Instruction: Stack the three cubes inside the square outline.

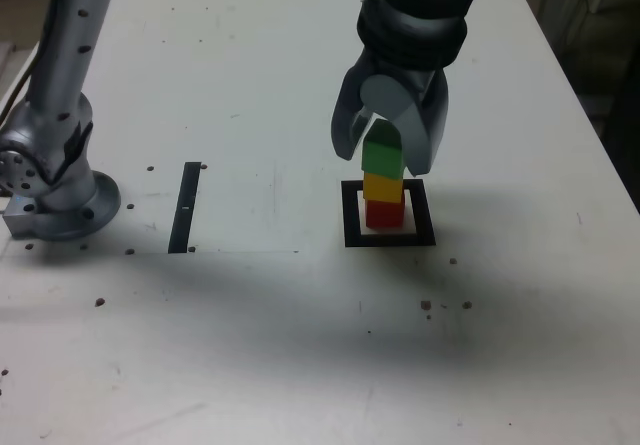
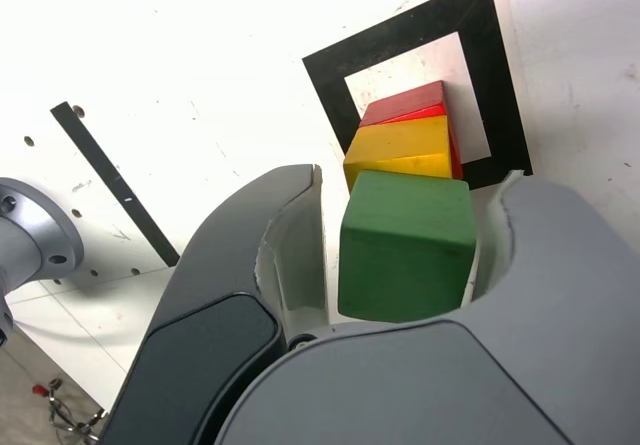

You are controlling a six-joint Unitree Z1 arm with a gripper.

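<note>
The three cubes stand in one stack on the white table (image 1: 300, 365), inside the square outline (image 1: 350, 215). The red cube (image 1: 383, 214) is at the bottom, resting on the pale centre of the outline. The yellow cube (image 1: 383, 186) sits on the red one, and the green cube (image 1: 382, 152) sits on the yellow one. The stack is roughly upright; in the wrist view each upper cube (image 2: 405, 245) is turned slightly against the one beneath it, so the edges do not line up exactly.

The gripper (image 1: 385, 160) hangs over the stack, pointing down, with its fingers (image 1: 345, 125) on either side of the green cube. The fingers are apart. In the wrist view a narrow gap shows between one finger (image 2: 290, 255) and the green face; on the other side the finger stands very close to the cube, and whether it touches cannot be told. The green cube rests on the yellow one and is not lifted.

The outline lies right of the table's middle in the exterior view. A straight narrow black strip (image 1: 186, 207) lies well apart from it on the exterior view's left. Further left stands the arm's grey base (image 1: 55, 190), at the table's left edge. Small dark holes dot the table surface around the strip and near the outline.
</note>
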